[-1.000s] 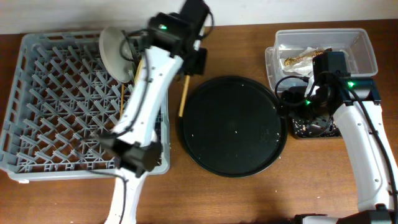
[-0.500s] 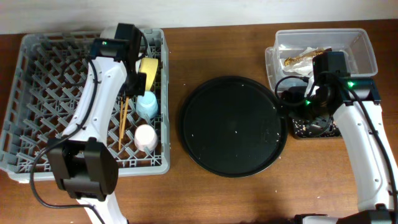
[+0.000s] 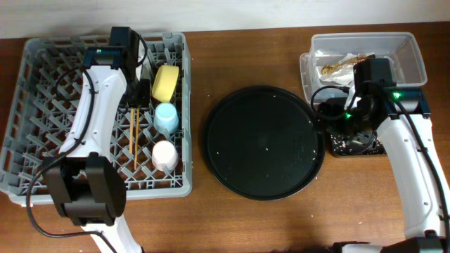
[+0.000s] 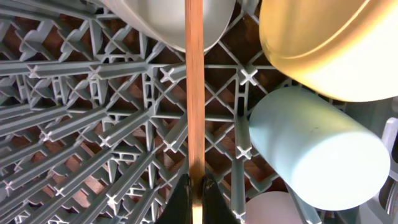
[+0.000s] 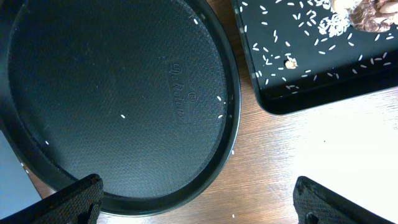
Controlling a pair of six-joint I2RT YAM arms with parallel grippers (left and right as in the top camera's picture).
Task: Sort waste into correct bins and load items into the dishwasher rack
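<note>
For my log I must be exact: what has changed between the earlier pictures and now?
The left gripper moved a wooden chopstick from beside the large round black tray leftward into the large grey plastic dishwasher rack, and is still shut on it. The open right gripper and the tray stayed in place.

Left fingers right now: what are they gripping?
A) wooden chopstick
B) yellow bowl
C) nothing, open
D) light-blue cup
A: in the left wrist view the left fingers are pinched around the middle of one wooden chopstick above the dishwasher rack. The yellow bowl and the light-blue cup lie off to the side, clear of the fingers.
</note>
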